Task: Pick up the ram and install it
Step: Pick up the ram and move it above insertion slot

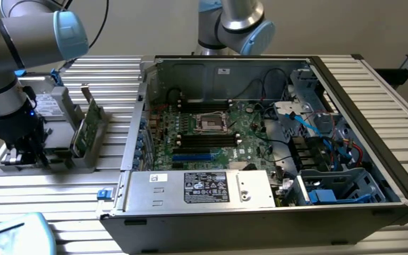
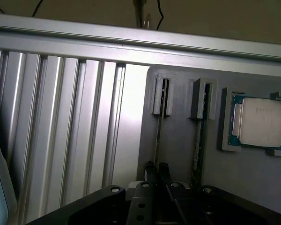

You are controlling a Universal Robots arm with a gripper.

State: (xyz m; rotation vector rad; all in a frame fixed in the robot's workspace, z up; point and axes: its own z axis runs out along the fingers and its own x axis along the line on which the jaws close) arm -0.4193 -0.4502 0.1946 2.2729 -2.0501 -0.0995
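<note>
- Nearest us, at the exterior view's left corner of the table (image 1: 55, 188), there's a pale blue something (image 1: 9, 234). No idea what it is.
- The open PC case (image 1: 261, 228) takes up the exterior view's right side of the table. Its silver power supply (image 1: 200, 187) sits against the near wall, and the motherboard (image 1: 211, 133) lies just behind that.
- To the exterior view's left of the case sits a grey holder (image 1: 69, 163). The arm (image 1: 13, 69) is down at its left end, with the gripper (image 1: 30, 156) right at the holder.
- The ram (image 1: 89, 127) stands on edge in that holder, right at the gripper's fingers.
- In the wrist view we see the ram (image 2: 158, 138) edge-on in its slot in the holder (image 2: 178, 154), running straight up to the gripper (image 2: 157, 171).
- A second stick (image 2: 197, 140) is just beside it, and a processor chip (image 2: 262, 123) sits in its own recess past that.
- We honestly can't tell whether the fingers (image 2: 150, 171) are clamped on the ram or not.
- Farthest back, a second arm (image 1: 232, 21) stands behind the case.
</note>
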